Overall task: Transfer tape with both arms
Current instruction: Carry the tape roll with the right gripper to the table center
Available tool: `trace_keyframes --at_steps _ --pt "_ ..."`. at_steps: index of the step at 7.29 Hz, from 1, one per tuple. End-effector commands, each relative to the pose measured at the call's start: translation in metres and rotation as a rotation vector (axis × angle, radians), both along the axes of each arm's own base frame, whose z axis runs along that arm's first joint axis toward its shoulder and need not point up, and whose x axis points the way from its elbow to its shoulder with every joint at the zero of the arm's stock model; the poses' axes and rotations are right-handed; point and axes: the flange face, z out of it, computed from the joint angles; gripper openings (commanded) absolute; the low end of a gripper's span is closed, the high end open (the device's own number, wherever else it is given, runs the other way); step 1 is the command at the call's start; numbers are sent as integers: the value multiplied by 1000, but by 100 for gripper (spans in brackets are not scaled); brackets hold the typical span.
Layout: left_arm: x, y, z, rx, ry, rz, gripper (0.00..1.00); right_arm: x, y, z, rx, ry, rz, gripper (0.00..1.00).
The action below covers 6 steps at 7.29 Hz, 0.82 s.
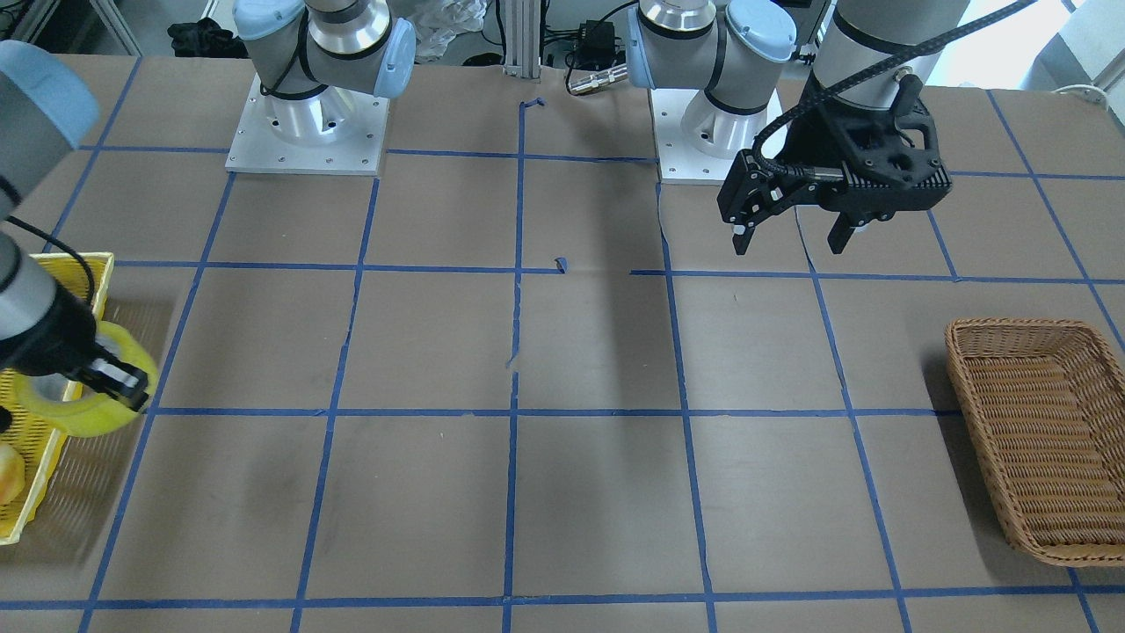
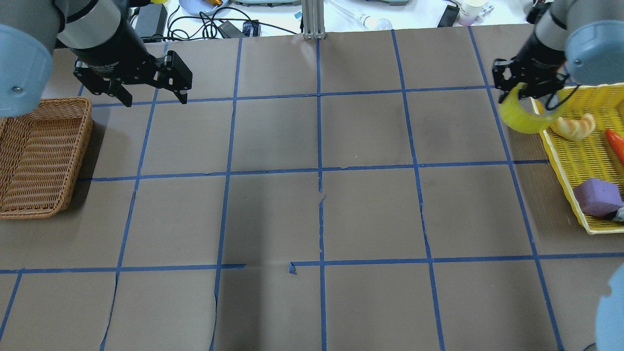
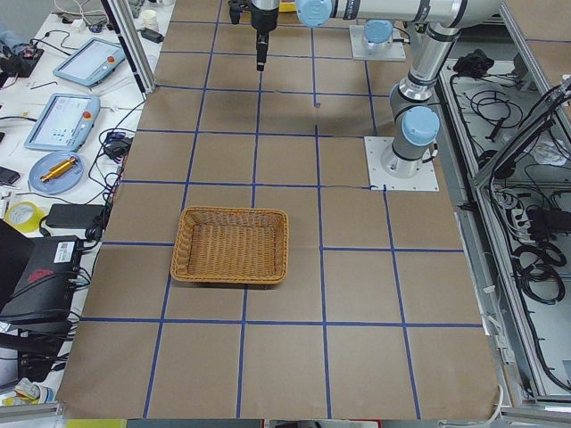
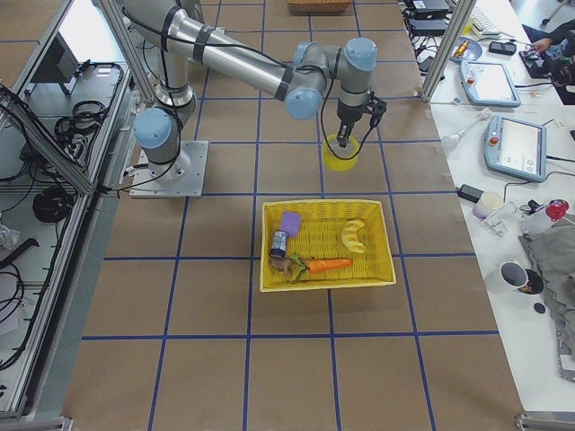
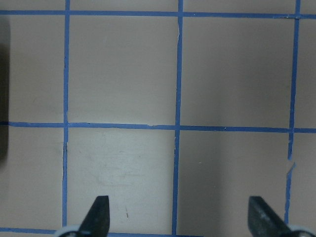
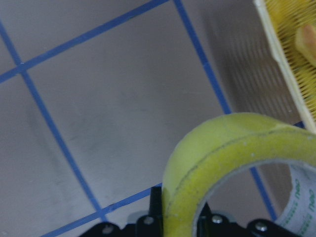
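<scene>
The yellow tape (image 2: 519, 118) hangs in my right gripper (image 2: 522, 90), which is shut on the ring's wall and holds it above the table just off the yellow basket's edge. The tape also shows in the front view (image 1: 95, 406), the right side view (image 4: 341, 155) and close up in the right wrist view (image 6: 232, 153). My left gripper (image 2: 153, 97) is open and empty, raised over the far left of the table; in the left wrist view its fingertips (image 5: 98, 213) frame bare table.
A yellow basket (image 2: 560, 161) at the right edge holds a purple block (image 2: 597, 195), a croissant (image 2: 574, 127) and a carrot (image 2: 615, 144). A wicker basket (image 2: 44, 156) stands at the left edge. Blue tape lines grid the brown table.
</scene>
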Motion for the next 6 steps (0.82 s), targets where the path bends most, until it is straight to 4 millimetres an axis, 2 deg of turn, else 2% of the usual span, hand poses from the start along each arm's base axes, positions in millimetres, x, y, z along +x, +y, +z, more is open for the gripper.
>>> trace_keyframes --at_steps 1,2,3,5,6 --pt "1 0 0 -1 -1 0 100 149 -11 -35 -56 -28 -95 0" --pt "1 0 0 1 -1 -2 100 198 -14 -73 -57 -42 -161 0" --pt "1 0 0 1 -1 -2 100 239 -20 -99 -89 -62 -189 0" --pt "1 0 0 1 -1 -2 100 299 -24 -113 -94 -85 -260 0" --pt "1 0 0 1 -1 -2 100 320 -23 -120 -77 -117 -293 0"
